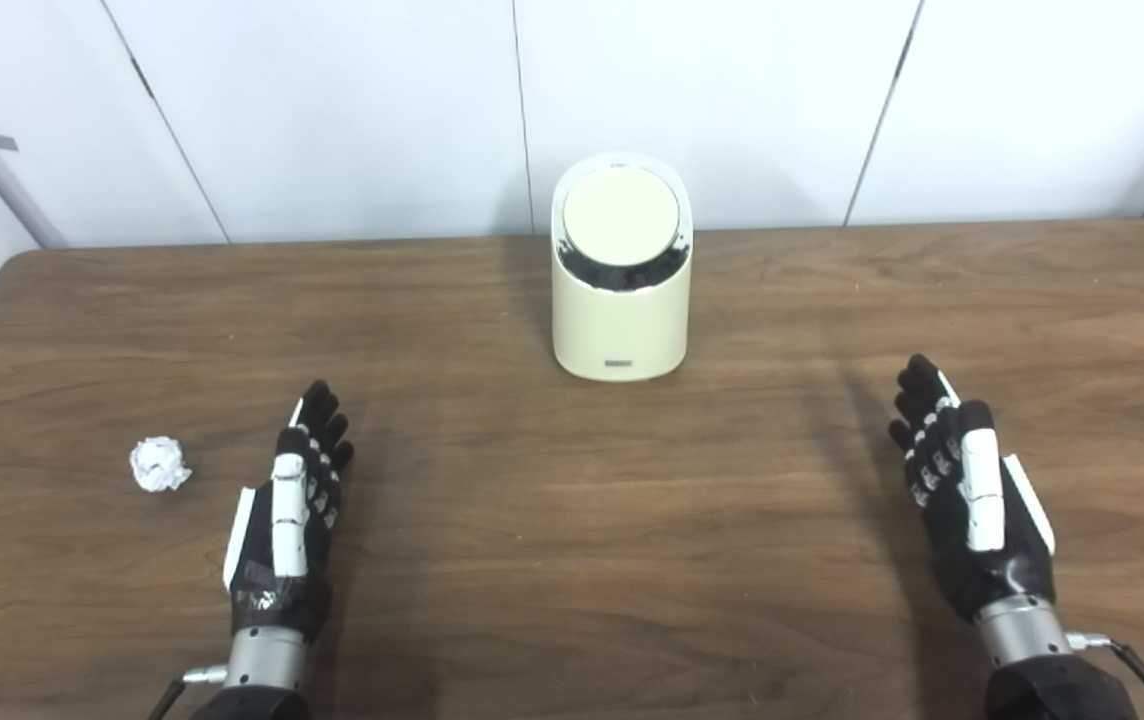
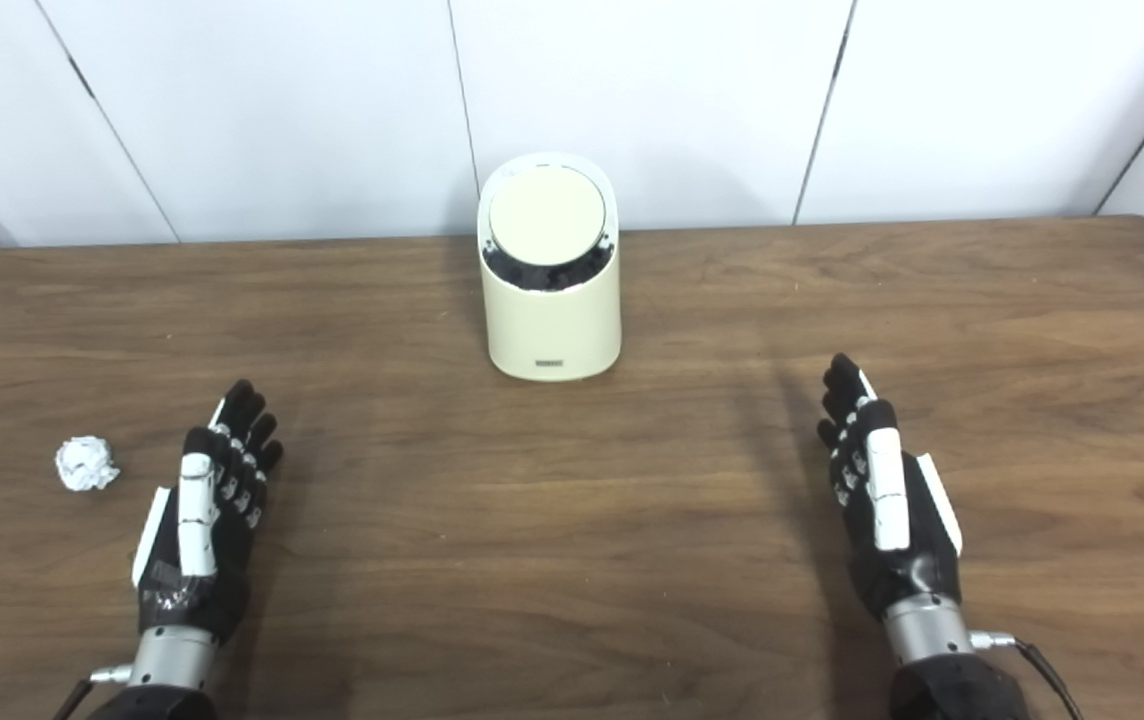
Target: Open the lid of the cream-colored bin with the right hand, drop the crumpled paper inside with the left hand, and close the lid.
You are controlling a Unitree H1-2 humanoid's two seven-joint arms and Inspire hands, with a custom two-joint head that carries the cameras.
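Observation:
A cream-colored cylindrical bin (image 1: 619, 320) stands near the far middle of the wooden table (image 1: 572, 560). Its round lid (image 1: 621, 214) slopes toward me, and a dark crescent shows under the lid's lower edge. A small ball of crumpled white paper (image 1: 160, 464) lies on the table at the left. My left hand (image 1: 295, 505) rests just right of the paper, open and empty, fingers pointing away from me. My right hand (image 1: 962, 485) is at the right, also open and empty, well clear of the bin.
White wall panels (image 1: 332, 110) rise directly behind the table's far edge, close behind the bin. The table's rounded far corners show at left and right.

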